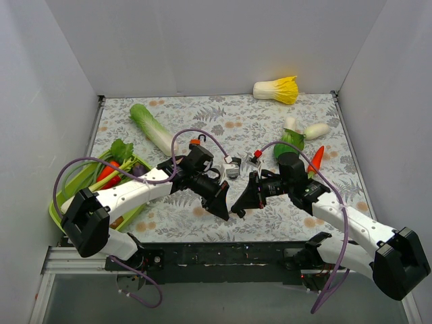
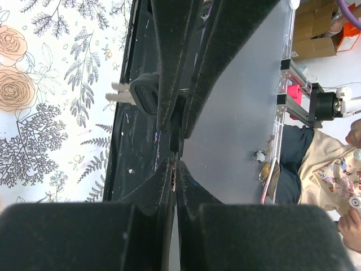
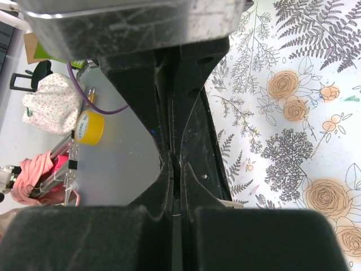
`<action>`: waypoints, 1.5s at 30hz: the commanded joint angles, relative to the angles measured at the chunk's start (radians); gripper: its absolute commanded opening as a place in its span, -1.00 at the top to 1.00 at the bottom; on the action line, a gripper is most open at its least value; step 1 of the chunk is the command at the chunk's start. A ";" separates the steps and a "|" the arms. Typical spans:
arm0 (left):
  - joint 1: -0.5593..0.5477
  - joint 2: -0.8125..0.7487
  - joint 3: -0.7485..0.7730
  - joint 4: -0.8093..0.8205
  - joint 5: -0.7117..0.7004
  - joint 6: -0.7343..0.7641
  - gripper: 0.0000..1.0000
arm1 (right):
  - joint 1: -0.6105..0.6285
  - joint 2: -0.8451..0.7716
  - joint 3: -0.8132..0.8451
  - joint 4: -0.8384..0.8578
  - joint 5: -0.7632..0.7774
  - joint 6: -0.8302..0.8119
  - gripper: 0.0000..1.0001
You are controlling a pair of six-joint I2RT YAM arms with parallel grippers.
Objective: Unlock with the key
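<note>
The surface [image 1: 270, 216] is covered with a pale cloth printed with grey ferns and orange flowers. White panels stand along three of its sides: a back panel [image 1: 216, 47] at its far edge, a left panel [image 1: 34, 101] and a right panel [image 1: 398, 101] along its flanks. An aluminium rail [image 1: 57, 260] runs along its near edge. Beyond that edge lie a grey floor [image 3: 113, 169], cardboard boxes [image 2: 318, 34] and a yellow tape roll [image 3: 89, 127]. Light over the surface is soft and even.
</note>
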 commanded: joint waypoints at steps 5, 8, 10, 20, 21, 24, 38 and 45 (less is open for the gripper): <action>0.002 -0.085 -0.027 0.214 -0.245 -0.112 0.21 | 0.005 -0.016 -0.032 0.110 -0.038 0.047 0.97; 0.007 -0.135 -0.064 0.308 -0.378 -0.172 -0.86 | -0.011 -0.048 -0.037 0.101 0.059 0.055 0.97; 0.016 -0.153 -0.078 0.338 -0.514 -0.205 -0.96 | -0.058 -0.079 -0.043 0.072 0.156 0.058 0.97; 0.039 -0.058 -0.153 0.429 -0.906 -0.403 -0.96 | -0.357 -0.283 -0.019 -0.191 0.477 0.012 0.97; 0.039 -0.023 -0.118 0.422 -0.914 -0.400 -0.96 | -0.357 -0.294 -0.014 -0.198 0.508 0.010 0.97; 0.037 0.114 -0.052 0.397 -0.958 -0.387 -0.96 | -0.357 -0.332 0.000 -0.211 0.522 0.015 0.97; 0.028 0.487 0.263 0.293 -1.096 -0.237 -0.96 | -0.359 -0.415 -0.069 -0.238 0.518 0.053 0.97; 0.008 0.561 0.327 0.268 -1.104 -0.205 -0.96 | -0.360 -0.383 -0.086 -0.202 0.498 0.058 0.97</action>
